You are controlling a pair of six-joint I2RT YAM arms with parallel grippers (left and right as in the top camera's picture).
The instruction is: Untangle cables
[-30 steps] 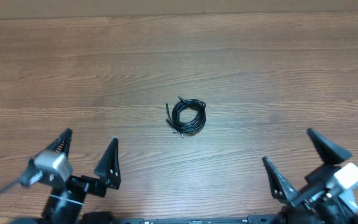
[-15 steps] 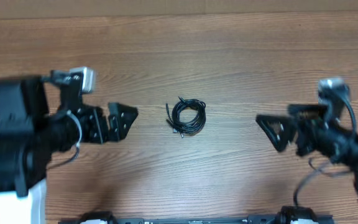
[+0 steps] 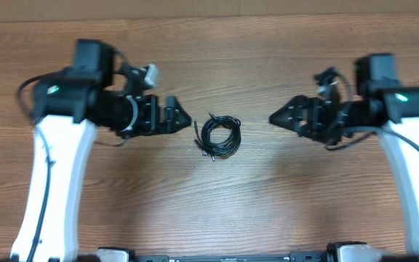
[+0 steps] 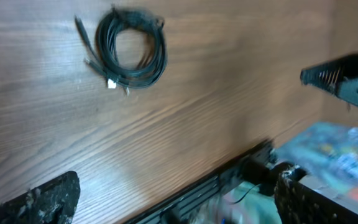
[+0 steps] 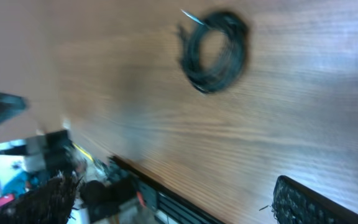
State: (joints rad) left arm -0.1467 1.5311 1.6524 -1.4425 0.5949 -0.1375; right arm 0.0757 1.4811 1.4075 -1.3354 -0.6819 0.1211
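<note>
1. Overhead: In the last second both arms have swung up from the near edge, and they now face each other across the table (image 3: 217,58). The left gripper (image 3: 182,118) has its tips near the cables (image 3: 219,136), on their left. The right gripper (image 3: 278,118) stands further off on the other side. The cables have not shifted; they lie mid-table as one small coiled bundle, touched by nothing. This looks like the approach only, with no untangling begun. From here the jaws are seen edge-on, so how wide they stand is hard to read.

2. Left wrist: The cables (image 4: 132,53) lie at upper left, with a silvery plug tip at the coil's lower edge. The left gripper (image 4: 176,180) has its jaws spread wide and nothing between them.

3. Right wrist: This view is blurred. The cables (image 5: 215,51) show as a dark ring near the top. The right gripper (image 5: 173,186) also has its jaws wide apart and empty.

4. Containers: None shows in any view. The cables rest on bare wood.
</note>
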